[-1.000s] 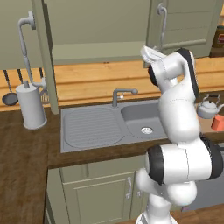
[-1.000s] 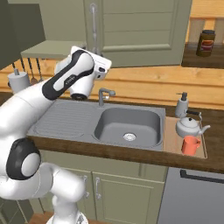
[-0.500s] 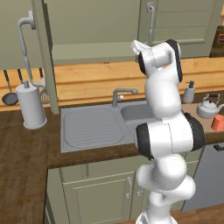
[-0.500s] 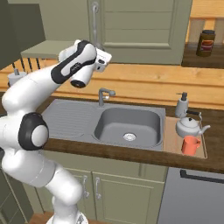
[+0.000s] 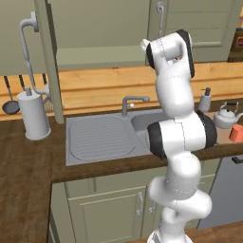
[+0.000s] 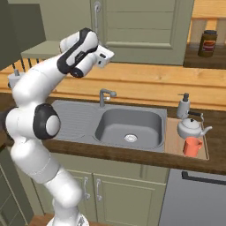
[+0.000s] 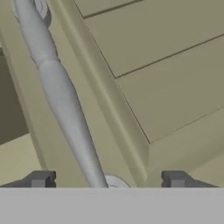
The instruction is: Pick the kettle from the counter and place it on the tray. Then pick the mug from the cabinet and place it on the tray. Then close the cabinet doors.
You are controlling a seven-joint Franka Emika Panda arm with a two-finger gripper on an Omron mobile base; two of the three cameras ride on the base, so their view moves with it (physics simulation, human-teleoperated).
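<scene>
The kettle [image 6: 190, 127], squat and silvery-white with a dark arched handle, and the small orange-red mug [image 6: 191, 146] stand on the tan tray [image 6: 173, 141] right of the sink [image 6: 128, 128]. The right cabinet door [image 6: 145, 26] is shut; the left door [image 5: 50, 61] stands open. The gripper [image 7: 107, 179] is spread wide, holding nothing, its tips either side of the door's silver handle [image 7: 61, 96].

My silvery kettle [image 6: 191, 127] and orange-red mug [image 6: 192, 146] stand upright on the tan tray [image 6: 173, 139] (right of the sink); one sage-green cabinet door [image 5: 46, 57] hangs open.
</scene>
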